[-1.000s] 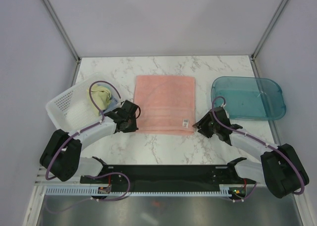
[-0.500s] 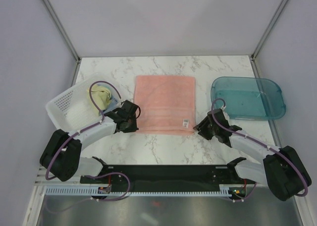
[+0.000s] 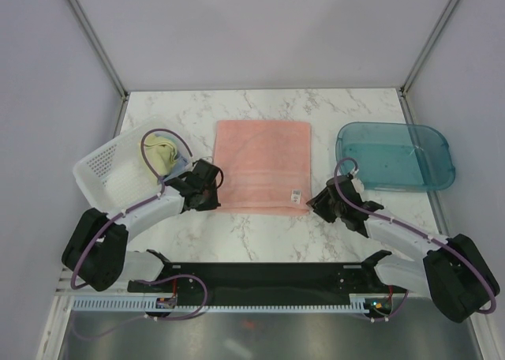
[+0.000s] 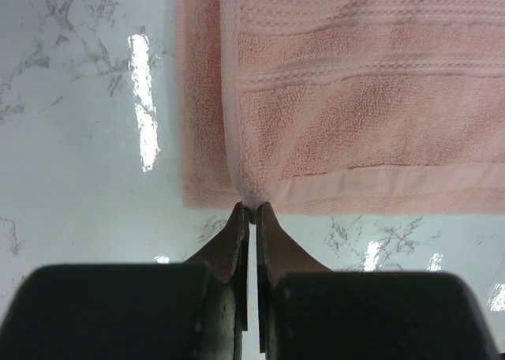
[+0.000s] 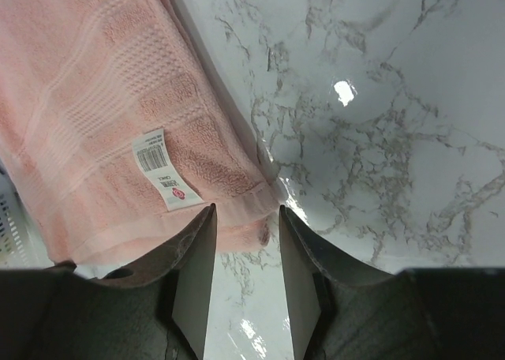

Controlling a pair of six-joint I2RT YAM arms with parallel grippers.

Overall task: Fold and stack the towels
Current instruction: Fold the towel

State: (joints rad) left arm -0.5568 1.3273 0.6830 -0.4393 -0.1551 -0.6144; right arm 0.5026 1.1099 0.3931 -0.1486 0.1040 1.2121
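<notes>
The salmon-pink towel [image 3: 263, 164] lies flat in the middle of the marble table [image 3: 260, 238], between the white basket [image 3: 99, 166] on the left and the teal tray [image 3: 394, 159] on the right. Its near edge faces the arms, so each can reach one corner. The left end effector [image 4: 251, 211] is closed tight on the near left corner, with the fingertips pinching the hem right at its tip. The left wrist view shows a second layer of cloth just beside that corner, so the towel seems to be doubled over already. Whether the pinch takes one layer or both cannot be told. The right end effector [image 5: 246, 218] sits low at the near right corner, close to the small tag [image 5: 166, 178]. Its jaws stand apart with the cloth's corner between them, and they grip nothing yet. This matched placement at the two near corners looks like the setup for lifting the near edge and carrying it over toward the far edge as a fold. The right side probably has to close first, since a lift from one corner alone would likely drag the towel askew. The pale-yellow towel [image 3: 162, 153] sits bunched in the basket, apparently waiting its turn.
</notes>
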